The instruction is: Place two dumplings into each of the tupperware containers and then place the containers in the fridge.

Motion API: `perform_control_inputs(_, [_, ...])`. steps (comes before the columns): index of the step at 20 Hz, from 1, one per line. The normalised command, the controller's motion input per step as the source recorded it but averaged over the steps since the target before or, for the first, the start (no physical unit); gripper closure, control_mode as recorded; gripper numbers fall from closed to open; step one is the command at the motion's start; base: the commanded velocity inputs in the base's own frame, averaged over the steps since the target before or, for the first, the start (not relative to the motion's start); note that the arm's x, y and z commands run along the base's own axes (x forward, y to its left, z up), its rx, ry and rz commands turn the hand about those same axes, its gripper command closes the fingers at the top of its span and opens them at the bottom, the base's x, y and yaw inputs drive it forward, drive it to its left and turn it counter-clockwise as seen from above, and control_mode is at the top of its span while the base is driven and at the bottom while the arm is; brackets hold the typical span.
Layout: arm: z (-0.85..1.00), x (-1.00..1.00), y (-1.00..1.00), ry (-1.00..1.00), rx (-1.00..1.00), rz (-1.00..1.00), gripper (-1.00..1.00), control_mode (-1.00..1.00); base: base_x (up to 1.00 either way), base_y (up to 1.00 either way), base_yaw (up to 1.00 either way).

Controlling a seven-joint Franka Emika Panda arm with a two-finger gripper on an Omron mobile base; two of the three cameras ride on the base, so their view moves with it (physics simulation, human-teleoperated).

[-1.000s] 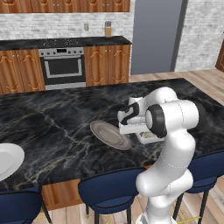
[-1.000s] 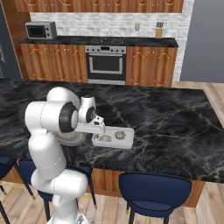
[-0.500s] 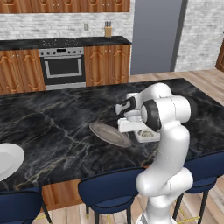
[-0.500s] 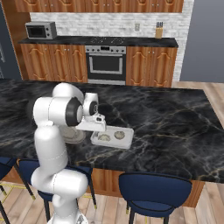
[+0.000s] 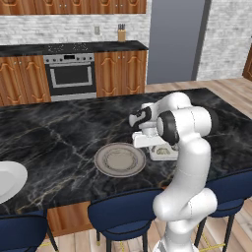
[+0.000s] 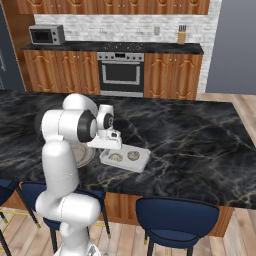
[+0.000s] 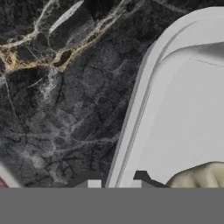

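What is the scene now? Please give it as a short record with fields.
place: black marble counter, oven and fridge behind
container: one tray near the counter's front edge
dumplings: two in the tray
hand: low at the tray's rim, one finger outside the wall, one inside; shut on the rim
grey plate: beside the tray, nothing visible on it
white plate: at the left edge of the left base view

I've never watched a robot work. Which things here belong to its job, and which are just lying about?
Part of the job:
- tupperware container
- two dumplings lying in it
- gripper, shut on the container's rim
- fridge

Just lying about:
- grey plate
- white plate
- oven
- microwave
- knife block
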Motion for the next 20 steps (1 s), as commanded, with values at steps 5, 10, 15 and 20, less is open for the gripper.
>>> perform_control_inputs(5, [0.11,-0.13,0.00,0.03,-0.01,0.00,1.00,-1.00,0.00,0.00,0.00])
perform_control_inputs(10, [0.69,-0.71,0.00,-0.01,-0.11,0.06,1.00,-1.00,0.00,0.00,0.00])
perform_control_inputs(15, [0.74,-0.96,0.02,-0.02,-0.07,0.30,1.00,-1.00,0.00,0.00,0.00])
perform_control_inputs(20, [0.53,-0.84,-0.07,0.03,-0.04,0.49,1.00,-1.00,0.00,0.00,0.00])
